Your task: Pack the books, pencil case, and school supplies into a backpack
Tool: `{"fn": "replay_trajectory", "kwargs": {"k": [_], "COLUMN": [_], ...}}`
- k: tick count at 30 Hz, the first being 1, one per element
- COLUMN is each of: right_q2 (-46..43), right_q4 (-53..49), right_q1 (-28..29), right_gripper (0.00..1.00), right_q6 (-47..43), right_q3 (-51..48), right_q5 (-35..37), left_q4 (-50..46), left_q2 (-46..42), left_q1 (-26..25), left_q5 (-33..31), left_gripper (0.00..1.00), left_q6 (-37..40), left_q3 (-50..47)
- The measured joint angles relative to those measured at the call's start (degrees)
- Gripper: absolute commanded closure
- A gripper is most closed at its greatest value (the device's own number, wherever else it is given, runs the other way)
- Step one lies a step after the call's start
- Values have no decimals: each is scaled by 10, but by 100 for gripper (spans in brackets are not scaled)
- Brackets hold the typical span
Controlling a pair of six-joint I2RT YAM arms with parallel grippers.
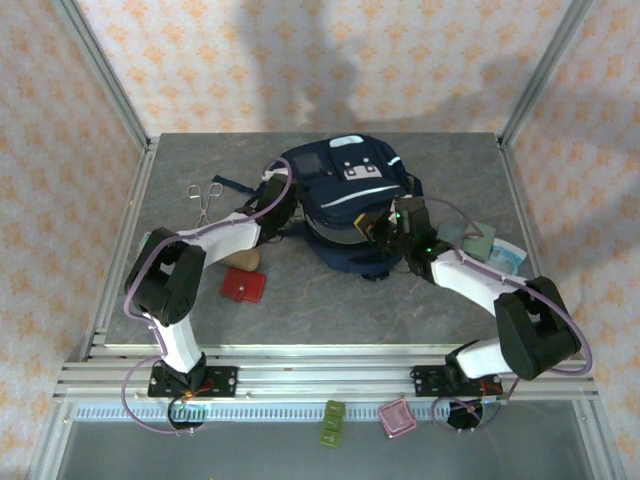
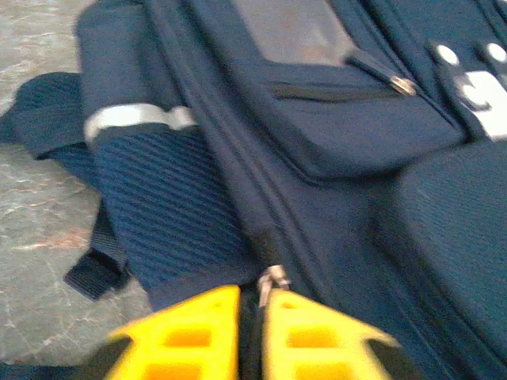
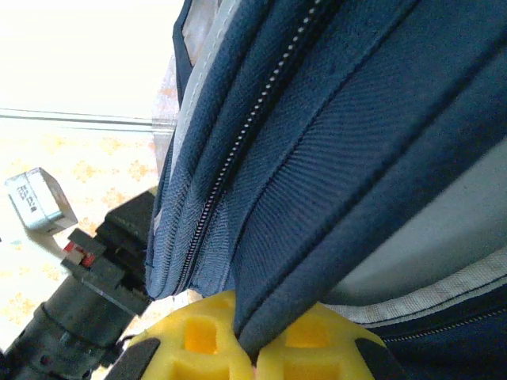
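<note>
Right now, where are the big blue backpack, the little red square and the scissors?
navy-blue fabric backpack point(image 1: 345, 200), top view, middle of its front
flat red square item point(image 1: 243, 287), top view, its centre
metal scissors point(image 1: 205, 206), top view, near the pivot

You had scissors point(image 1: 205, 193) lying on the table point(image 1: 330, 310), toward its far left corner. Near the table's right edge lay a grey-green flat item point(image 1: 480, 243), partly over a pale blue-white packet point(image 1: 508, 260). Below the table's near edge, past the metal rail point(image 1: 330, 378), sat a small green item point(image 1: 333, 420) and a pink one point(image 1: 397, 417). Patterned wallpaper point(image 1: 330, 60) rose behind the table.
</note>
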Motion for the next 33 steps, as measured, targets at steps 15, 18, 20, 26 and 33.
{"fn": "replay_trajectory", "kwargs": {"k": [15,18,20,26,33], "right_q2": [30,30,31,32,31], "right_q4": [-98,-113,-124,-144,-155], "right_q1": [-18,-18,-18,-20,-24], "right_gripper": [100,100,100,100,96], "right_q6": [-75,-90,-95,-110,-121], "right_q3": [137,144,144,138,116], "right_q5": [-7,-7,-7,-7,-9], "left_q4": [-12,-10,-7,2,29], "left_q2": [-156,-193,-208,-216,-216], "left_q1": [-7,-26,-38,-48,-106], "left_q5": [-10,-7,-3,16,38], "left_gripper": [46,44,44,40,27], "left_q6": [-12,-11,-10,-10,31], "left_q3": [-97,-111,-120,-151,-166]}}
